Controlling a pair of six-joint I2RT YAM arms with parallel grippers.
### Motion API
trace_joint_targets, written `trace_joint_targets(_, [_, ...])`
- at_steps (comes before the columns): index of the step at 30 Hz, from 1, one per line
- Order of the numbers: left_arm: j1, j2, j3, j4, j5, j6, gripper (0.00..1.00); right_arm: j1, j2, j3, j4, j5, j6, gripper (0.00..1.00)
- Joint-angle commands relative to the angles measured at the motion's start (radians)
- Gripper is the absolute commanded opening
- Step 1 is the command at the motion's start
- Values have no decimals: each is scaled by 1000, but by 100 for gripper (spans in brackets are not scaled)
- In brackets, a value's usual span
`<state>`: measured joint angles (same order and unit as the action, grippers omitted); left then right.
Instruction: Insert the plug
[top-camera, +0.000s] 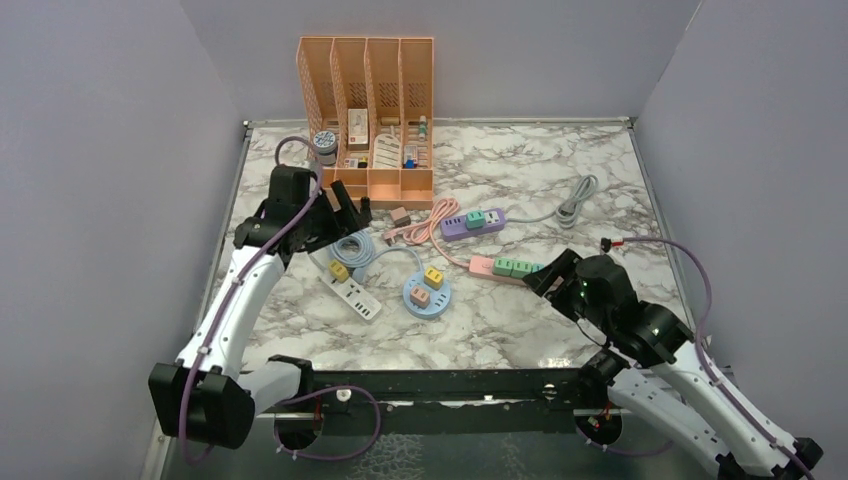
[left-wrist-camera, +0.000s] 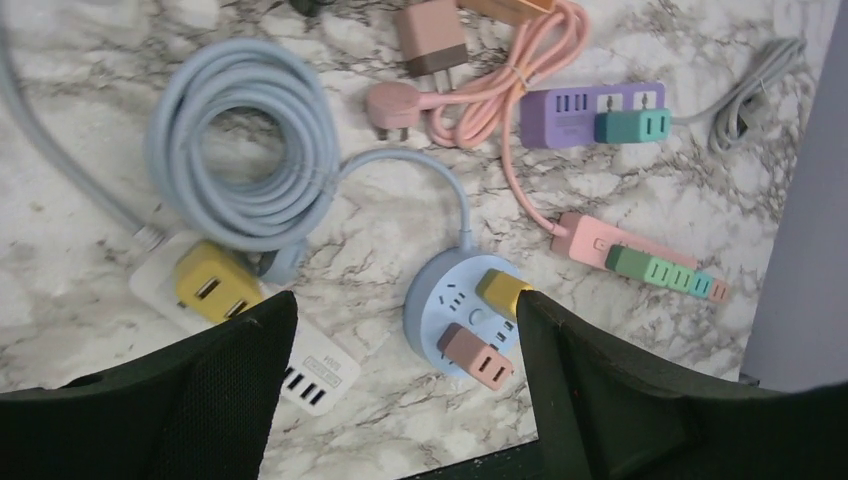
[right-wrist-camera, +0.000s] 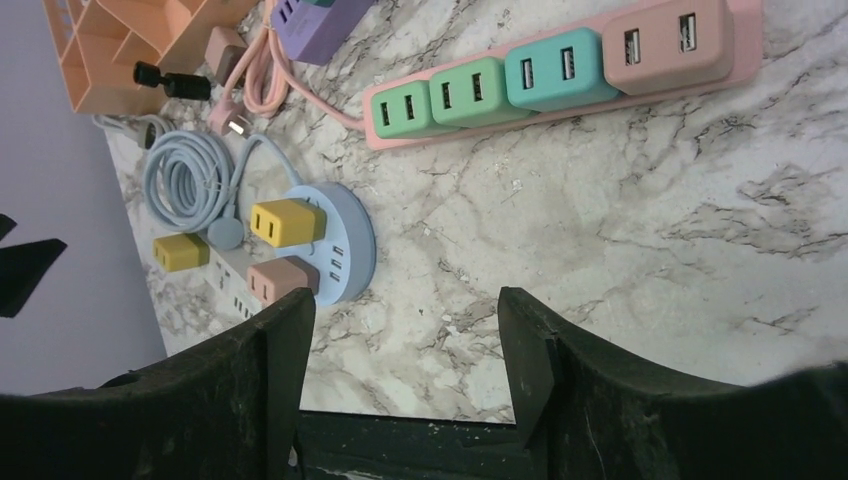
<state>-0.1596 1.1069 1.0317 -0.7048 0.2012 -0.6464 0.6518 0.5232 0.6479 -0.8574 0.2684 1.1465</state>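
A loose brownish-pink plug adapter (left-wrist-camera: 432, 40) (top-camera: 400, 215) lies on the marble next to the pink cable's plug (left-wrist-camera: 392, 105), just in front of the orange organizer. A yellow adapter (left-wrist-camera: 210, 285) sits in the white power strip (left-wrist-camera: 312, 365) (top-camera: 350, 288). The round blue socket (left-wrist-camera: 455, 300) (top-camera: 427, 293) holds a yellow and a pink adapter. My left gripper (left-wrist-camera: 405, 305) (top-camera: 350, 205) hangs open above this area with nothing between its fingers. My right gripper (right-wrist-camera: 405, 300) (top-camera: 550, 272) is open and empty over bare marble near the pink strip (right-wrist-camera: 560, 85) (top-camera: 505, 267).
An orange file organizer (top-camera: 368, 110) with small items stands at the back. A purple strip (top-camera: 472, 222) with a teal adapter lies mid-table, its grey cable (top-camera: 575, 200) to the right. A coiled light-blue cable (left-wrist-camera: 245, 145) lies beside the white strip. Grey walls enclose three sides.
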Motion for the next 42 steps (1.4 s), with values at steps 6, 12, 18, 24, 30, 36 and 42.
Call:
trace_joint_targets(6, [-304,285,164,163,-369,-14,85,5,101,-36,98,4,-19,62])
trace_joint_targets(12, [-331,543,309,181,-532,-61,89,5,141,-40,86,80,-10,62])
trace_joint_targets(18, [-331,761,461,179,-490,-77,91,5,221,5,32,118,-2,62])
trace_joint_targets(24, [-331,842,492,179,-559,-143,73,4,250,18,-23,166,47,61])
trace_joint_targets(30, [-331,896,491,176,-519,-172,69,5,224,19,-25,210,48,61])
trace_joint_targets(36, [-334,942,479,194,-509,-161,57,5,262,71,-35,263,20,61])
trace_joint_targets(42, [-335,982,501,205,-524,-140,52,5,284,85,11,293,-13,61])
